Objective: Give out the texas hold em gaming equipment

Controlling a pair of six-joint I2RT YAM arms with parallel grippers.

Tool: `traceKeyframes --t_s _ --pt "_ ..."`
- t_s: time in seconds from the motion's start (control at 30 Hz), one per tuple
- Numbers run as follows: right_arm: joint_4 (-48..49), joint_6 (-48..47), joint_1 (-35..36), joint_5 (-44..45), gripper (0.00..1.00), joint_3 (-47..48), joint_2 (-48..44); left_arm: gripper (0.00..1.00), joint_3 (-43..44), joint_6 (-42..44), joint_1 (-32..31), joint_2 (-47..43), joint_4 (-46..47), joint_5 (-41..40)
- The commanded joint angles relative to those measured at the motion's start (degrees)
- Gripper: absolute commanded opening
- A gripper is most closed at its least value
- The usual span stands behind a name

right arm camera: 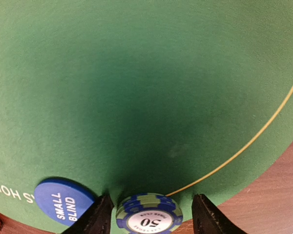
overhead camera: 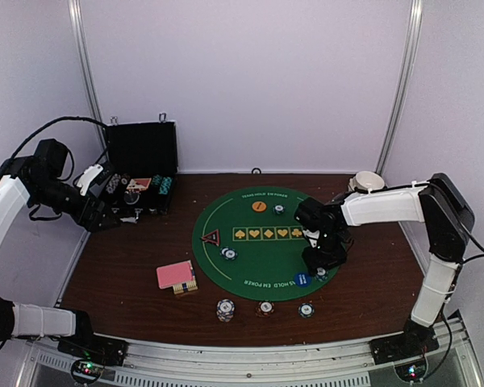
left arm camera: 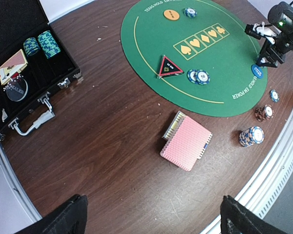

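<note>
The right gripper (right arm camera: 152, 202) points down, its fingers standing a little apart from both sides of the blue-green poker chip (right arm camera: 149, 218) at the green mat (right arm camera: 136, 73) edge, beside the blue marker disc (right arm camera: 63, 201). Its forearm reaches left from the raised elbow. The left gripper (left arm camera: 154, 214) hangs wide and empty near the black case (left arm camera: 19, 44).

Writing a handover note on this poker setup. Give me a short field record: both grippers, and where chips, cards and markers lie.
right gripper: open, straddling the 50 chip
50 chip: flat on the green mat at its yellow line, beside the blue small blind disc
left gripper: open, empty, over the wooden table
cards: pink-backed deck on the wood, off the mat
markers: orange disc and red-black triangle on the mat
more chips: a pair on the mat by the triangle; three piles on wood near the front edge
</note>
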Motion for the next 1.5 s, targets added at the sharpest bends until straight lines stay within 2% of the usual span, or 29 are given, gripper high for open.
traceKeyframes --t_s 0.0,0.07,0.3,0.5,0.67,0.77,1.1,1.47 --pt "0.8 0.0 -0.4 1.2 0.67 -0.3 -0.2 0.98 1.7 1.0 -0.3 0.1 -0.1 0.7" --pt "0.1 0.0 -0.4 1.6 0.71 0.0 -1.1 0.98 1.8 1.0 -0.3 0.1 -0.1 0.5" --pt "-3.7 0.4 2.0 3.7 0.70 2.4 -7.5 0.98 1.9 0.9 -0.3 0.3 -0.1 0.5" --pt "-6.7 1.3 12.8 3.7 0.72 5.6 -10.5 0.98 2.0 0.7 -0.3 0.1 -0.1 0.2" --pt "-7.2 2.8 23.6 2.0 0.79 10.0 -7.0 0.98 1.8 0.8 -0.3 -0.2 -0.1 0.0" --pt "-6.7 2.8 26.9 0.1 0.83 12.7 -3.1 0.98 1.8 0.8 -0.3 -0.1 -0.2 0.1" --pt "-4.7 0.5 28.7 -3.1 0.83 17.5 5.8 0.98 2.0 0.9 -0.3 -0.3 -0.5 0.4" --pt "-4.1 -0.3 28.8 -4.2 0.75 18.5 9.4 0.97 1.9 1.2 -0.2 -0.4 -0.4 0.2"
